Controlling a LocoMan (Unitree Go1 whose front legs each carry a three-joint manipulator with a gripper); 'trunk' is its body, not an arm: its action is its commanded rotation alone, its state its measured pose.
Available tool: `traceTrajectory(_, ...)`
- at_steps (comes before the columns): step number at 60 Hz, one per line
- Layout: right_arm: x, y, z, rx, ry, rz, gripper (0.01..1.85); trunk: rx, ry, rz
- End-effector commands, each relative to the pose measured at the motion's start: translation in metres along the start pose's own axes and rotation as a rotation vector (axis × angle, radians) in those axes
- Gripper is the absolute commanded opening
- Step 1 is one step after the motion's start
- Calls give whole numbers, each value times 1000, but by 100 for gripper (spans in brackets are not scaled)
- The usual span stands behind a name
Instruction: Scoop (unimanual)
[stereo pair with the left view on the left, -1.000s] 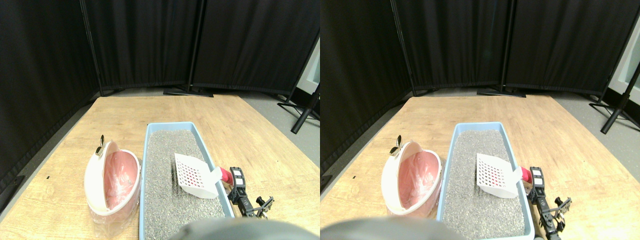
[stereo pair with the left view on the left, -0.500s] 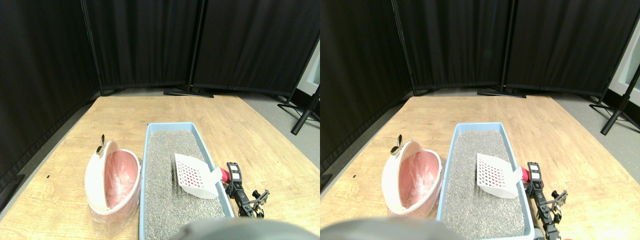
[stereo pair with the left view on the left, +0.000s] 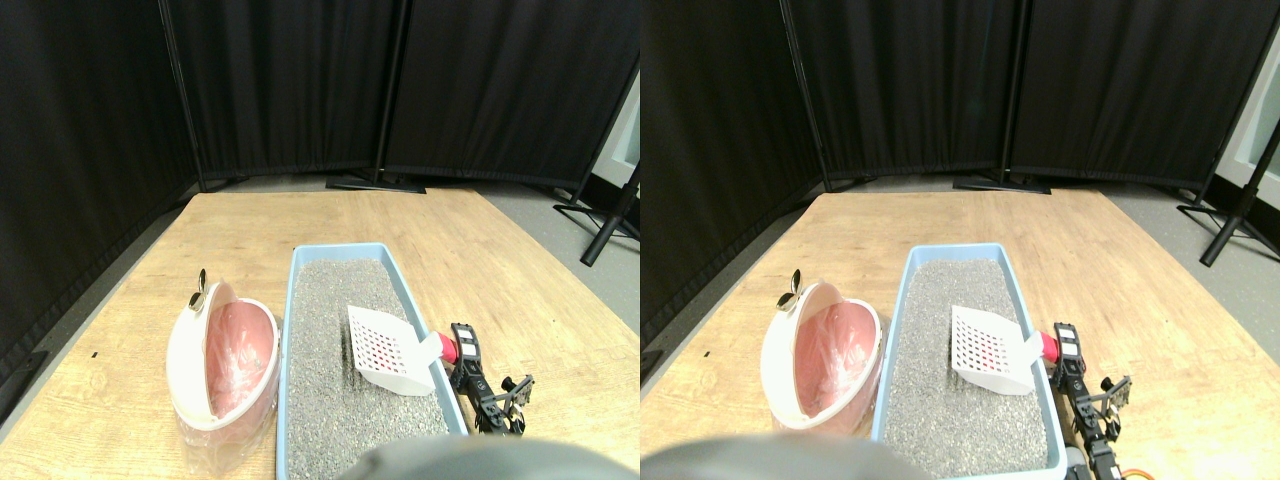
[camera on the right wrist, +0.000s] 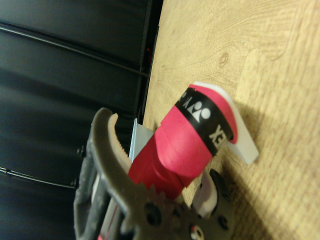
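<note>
A white slotted scoop (stereo pair with the left view on the left: 385, 350) rests on the grey litter (stereo pair with the left view on the left: 330, 290) inside the blue tray (stereo pair with the left view on the left: 292, 300). Its red wrapped handle (stereo pair with the left view on the left: 450, 347) sticks out over the tray's right rim. My right gripper (stereo pair with the left view on the left: 463, 345) sits just outside that rim, right against the handle's end. In the wrist view the red handle (camera on the right wrist: 185, 145), with its black band, fills the middle. A dark serrated finger (camera on the right wrist: 107, 150) curves along one side of it with a gap showing between them. The gripper is open.
A pink and white bin (stereo pair with the left view on the left: 225, 365) lined with a clear bag stands left of the tray, close to it. The wooden table (stereo pair with the left view on the left: 480, 250) extends beyond and to the right. Black curtains and stand legs (stereo pair with the left view on the left: 600, 235) close off the back.
My gripper has moved forward and slightly left along the tray's right rim, closer to the red handle. The scoop has not moved. The whole view has shifted a little.
</note>
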Motion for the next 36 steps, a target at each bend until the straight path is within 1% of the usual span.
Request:
traceTrajectory(1,6,2,8,16,-31,14,85,-3,10,16)
traceTrajectory(7,8,1,8,15,-30,31,81,-1,8,17)
traceTrajectory(11,7,2,9,9,-30,10,75,-1,7,17)
traceTrajectory(14,9,0,8,-4,-45,43,66,-1,6,17)
traceTrajectory(17,11,-1,7,-28,-62,63,50,-1,6,17)
traceTrajectory(19,12,-1,6,-31,-70,85,28,-1,5,17)
traceTrajectory(20,12,-1,6,-31,-70,85,28,-1,5,17)
traceTrajectory(21,13,-1,6,-13,-80,114,7,-1,5,17)
traceTrajectory(24,12,-2,6,-30,-84,101,5,-1,6,18)
traceTrajectory(27,12,-2,7,-39,-88,107,5,-1,6,18)
traceTrajectory(33,10,-2,8,-51,-88,97,5,-3,13,19)
traceTrajectory(36,10,-3,10,-47,-81,95,5,-4,13,20)
